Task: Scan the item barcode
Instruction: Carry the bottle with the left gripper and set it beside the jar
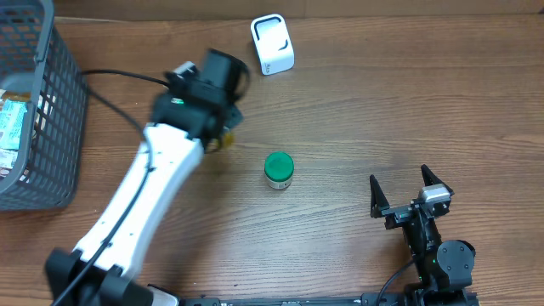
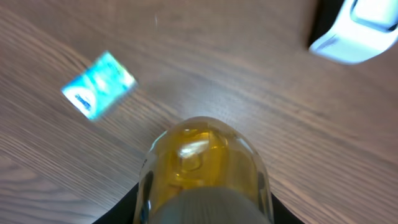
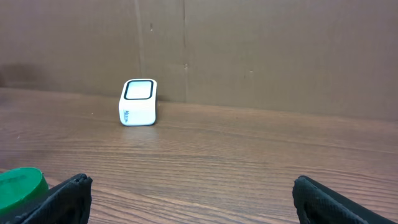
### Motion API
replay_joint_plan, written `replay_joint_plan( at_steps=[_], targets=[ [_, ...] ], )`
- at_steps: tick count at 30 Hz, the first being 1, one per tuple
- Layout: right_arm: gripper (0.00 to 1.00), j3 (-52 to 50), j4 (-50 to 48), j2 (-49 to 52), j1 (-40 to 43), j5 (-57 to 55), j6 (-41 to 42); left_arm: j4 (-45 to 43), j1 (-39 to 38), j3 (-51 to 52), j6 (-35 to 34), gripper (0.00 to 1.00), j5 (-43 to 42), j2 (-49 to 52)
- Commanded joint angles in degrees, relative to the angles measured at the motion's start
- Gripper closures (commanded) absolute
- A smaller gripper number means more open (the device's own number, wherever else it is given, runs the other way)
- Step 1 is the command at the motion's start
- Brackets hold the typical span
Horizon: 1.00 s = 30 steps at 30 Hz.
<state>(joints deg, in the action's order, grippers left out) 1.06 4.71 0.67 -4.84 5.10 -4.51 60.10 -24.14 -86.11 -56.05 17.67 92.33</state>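
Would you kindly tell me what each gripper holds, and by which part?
The left gripper holds a yellow translucent container across its sides; the right gripper is open and empty.

A mock shop checkout on a robot test bench: a wood-grain table (image 1: 357, 110) holds a small white barcode scanner (image 1: 272, 44) and a grey mesh shopping basket (image 1: 61, 119) of packaged goods (image 1: 10, 127) — plain brown board wall (image 3: 280, 50) behind.

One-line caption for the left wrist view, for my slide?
Left claw grips an amber container, wooden table behind, white scanner at upper right.
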Motion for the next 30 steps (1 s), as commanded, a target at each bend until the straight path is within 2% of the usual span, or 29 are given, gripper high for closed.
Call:
replay_joint_plan(
  at_steps=[1, 12, 15, 17, 18, 22, 24, 26, 30],
  targets=[
    [0.0, -0.59, -0.28, -0.42, 0.37, -0.31, -0.24, -1.62, -3.63, 3.39, -10.99, 0.87, 6.75, 4.42],
    [0.0, -0.59, -0.28, -0.42, 0.37, -0.31, -0.24, -4.94, -5.68, 3.58, -11.91, 0.87, 6.64, 14.49],
    [0.0, -0.59, -0.28, -0.42, 0.37, -0.31, -0.24, -5.44, -5.68, 3.58, -11.87, 0.83, 6.64, 14.56],
    [0.0, -0.59, -0.28, -0.42, 0.37, -0.31, -0.24, -6.49, -5.68, 3.56, -11.19, 0.76, 5.62, 14.56],
    [0.0, -0.59, -0.28, -0.42, 0.37, -0.31, -0.24, -6.64, -5.68, 3.56, -10.99, 0.68, 4.98, 14.56],
    [0.0, -0.59, -0.28, -0.42, 0.37, -0.31, -0.24, -6.6, -5.68, 3.56, -9.11, 0.56, 2.45, 14.56],
    [0.0, -0.59, -0.28, -0.42, 0.37, -0.31, -0.24, -6.62, -5.68, 3.56, -8.39, 0.41, 1.7, 14.56],
    [0.0, -0.59, -0.28, -0.42, 0.37, -0.31, -0.24, -6.62, -5.68, 3.56, -8.26, 0.22, 1.53, 14.56],
    [0.0, -0.59, -0.28, -0.42, 0.37, -0.31, -0.24, -6.58, -5.68, 3.15, -7.13, 0.09, 1.62, 14.36]
  ],
)
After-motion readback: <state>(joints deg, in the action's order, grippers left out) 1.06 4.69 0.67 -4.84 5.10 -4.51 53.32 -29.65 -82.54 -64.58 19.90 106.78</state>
